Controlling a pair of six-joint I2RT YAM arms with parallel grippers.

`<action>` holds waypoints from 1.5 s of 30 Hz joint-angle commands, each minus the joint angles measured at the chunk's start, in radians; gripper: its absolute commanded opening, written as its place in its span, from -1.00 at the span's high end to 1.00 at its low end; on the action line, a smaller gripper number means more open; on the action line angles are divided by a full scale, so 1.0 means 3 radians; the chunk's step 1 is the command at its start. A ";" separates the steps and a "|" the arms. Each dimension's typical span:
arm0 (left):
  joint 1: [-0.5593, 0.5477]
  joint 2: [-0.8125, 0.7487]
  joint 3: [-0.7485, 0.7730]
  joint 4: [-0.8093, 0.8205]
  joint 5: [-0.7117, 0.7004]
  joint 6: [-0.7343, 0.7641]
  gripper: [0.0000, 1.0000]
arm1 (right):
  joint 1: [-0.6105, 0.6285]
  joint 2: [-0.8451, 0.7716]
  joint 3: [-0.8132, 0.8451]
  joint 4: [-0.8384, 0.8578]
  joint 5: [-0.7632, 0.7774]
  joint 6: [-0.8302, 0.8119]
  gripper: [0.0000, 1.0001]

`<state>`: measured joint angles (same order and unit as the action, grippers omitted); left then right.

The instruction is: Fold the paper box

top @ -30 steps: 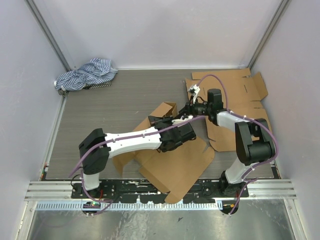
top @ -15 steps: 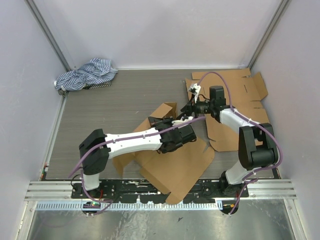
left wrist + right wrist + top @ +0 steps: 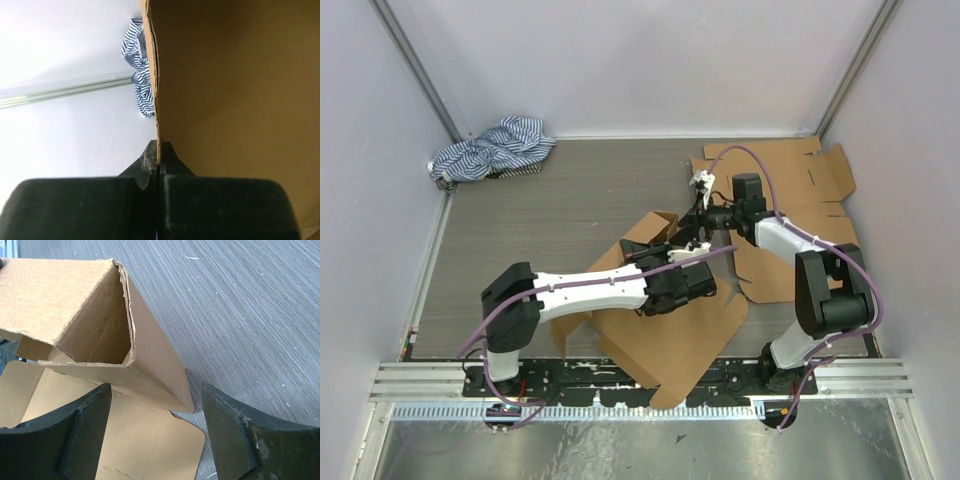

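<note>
A brown cardboard box blank (image 3: 665, 330) lies half folded at the table's middle, with a raised wall (image 3: 648, 228) at its far end. My left gripper (image 3: 682, 283) is shut on the edge of a cardboard panel (image 3: 225, 90); the panel's edge runs between its fingers (image 3: 159, 156). My right gripper (image 3: 698, 222) is open and empty, just right of the raised folded corner (image 3: 125, 330), with a flat flap (image 3: 135, 440) below its fingers.
More flat cardboard blanks (image 3: 790, 190) lie at the back right under the right arm. A striped blue-and-white cloth (image 3: 490, 148) is bunched in the back left corner; it also shows in the left wrist view (image 3: 139, 75). White walls enclose the table.
My left gripper has moved slightly nearer with the cardboard, lifting the far wall more upright. My right gripper has turned slightly.
</note>
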<state>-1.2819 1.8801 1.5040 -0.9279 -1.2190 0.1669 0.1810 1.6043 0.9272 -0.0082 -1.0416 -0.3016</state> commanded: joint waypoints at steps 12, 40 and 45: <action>-0.0053 0.0218 0.0305 -0.0439 -0.0108 -0.0336 1.00 | 0.0141 -0.0136 -0.0092 0.0290 0.0312 0.0019 -0.50; -0.0058 0.0080 0.0263 -0.0391 0.0170 -0.0889 0.98 | 0.0253 -0.0020 -0.0402 0.1405 0.0224 0.0669 -0.50; -0.0055 0.0118 0.0210 -0.0312 0.0225 -0.0873 0.98 | 0.0310 -0.0026 -0.0471 0.1523 0.0340 0.0716 -0.49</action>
<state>-1.2919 1.9141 1.5864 -1.0962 -1.1976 -0.0998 0.2562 1.6020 0.7666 0.3546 -0.9668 -0.0982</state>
